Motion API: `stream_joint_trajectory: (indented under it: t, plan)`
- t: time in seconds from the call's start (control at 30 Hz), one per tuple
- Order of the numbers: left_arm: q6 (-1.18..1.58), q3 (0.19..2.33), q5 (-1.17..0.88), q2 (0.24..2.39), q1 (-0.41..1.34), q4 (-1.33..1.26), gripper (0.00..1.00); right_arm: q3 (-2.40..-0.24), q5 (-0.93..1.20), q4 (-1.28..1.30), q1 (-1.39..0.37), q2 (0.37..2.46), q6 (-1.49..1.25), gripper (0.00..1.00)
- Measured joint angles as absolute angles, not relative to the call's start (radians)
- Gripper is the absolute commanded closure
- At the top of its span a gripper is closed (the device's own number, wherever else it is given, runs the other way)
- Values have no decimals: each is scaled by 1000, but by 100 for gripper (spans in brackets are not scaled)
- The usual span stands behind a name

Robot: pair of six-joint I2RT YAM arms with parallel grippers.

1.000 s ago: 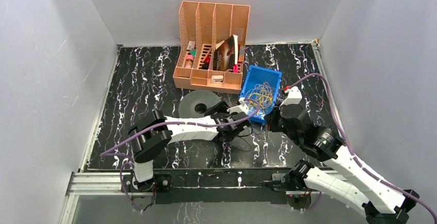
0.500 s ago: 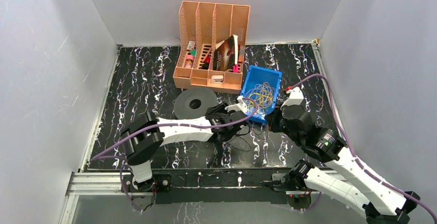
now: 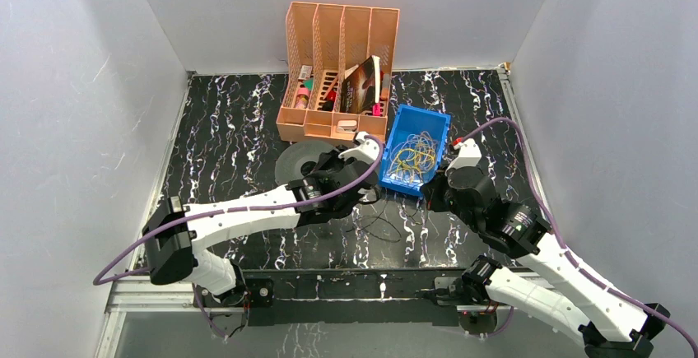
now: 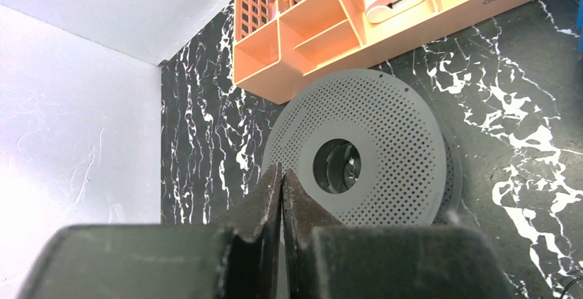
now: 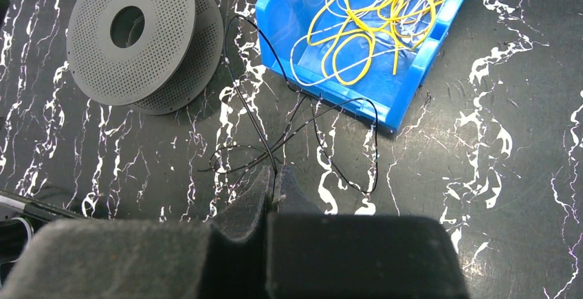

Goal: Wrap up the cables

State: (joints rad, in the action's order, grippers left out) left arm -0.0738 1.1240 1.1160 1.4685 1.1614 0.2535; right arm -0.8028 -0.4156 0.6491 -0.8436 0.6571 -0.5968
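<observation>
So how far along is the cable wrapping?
Nothing wrapped yet: the spool looks bare. In hand: the right gripper is shut where one black cable runs into its fingertips; the rest lies loose on the table. The left gripper is shut near the spool, holding nothing visible. Left: that cable, plus the yellow cables tangled in the blue bin.

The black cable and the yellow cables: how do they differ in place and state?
The black cable lies on the table, outside the blue bin; the yellow cables lie inside it. The black cable runs to the tips of the shut right gripper, seemingly pinched; no gripper touches the yellow cables. Both are very thin and looped.
</observation>
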Motion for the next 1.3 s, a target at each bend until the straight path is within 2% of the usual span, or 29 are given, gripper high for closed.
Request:
stream_joint_trajectory:
  t: [0.13, 0.27, 0.33, 0.6, 0.87, 1.17, 1.3]
  plan:
    - [-76, 1098, 1109, 1423, 1150, 260, 79, -803, -411, 648, -844, 668, -596, 100]
    - [-65, 1076, 1094, 1383, 1142, 266, 50, -803, -404, 645, -844, 683, -596, 100]
    - [-62, 1075, 1087, 1374, 1139, 270, 40, -803, -398, 640, -844, 688, -596, 100]
    - [10, 1094, 1008, 1496, 1129, 339, 19, -803, -389, 625, -844, 701, -595, 100]
    - [88, 1137, 933, 1709, 1115, 421, 10, -803, -390, 626, -844, 686, -595, 100]
    - [117, 1161, 936, 1811, 1079, 435, 10, -803, -390, 626, -844, 666, -595, 100]
    - [125, 1170, 960, 1839, 1071, 439, 15, -799, -389, 625, -844, 662, -595, 100]
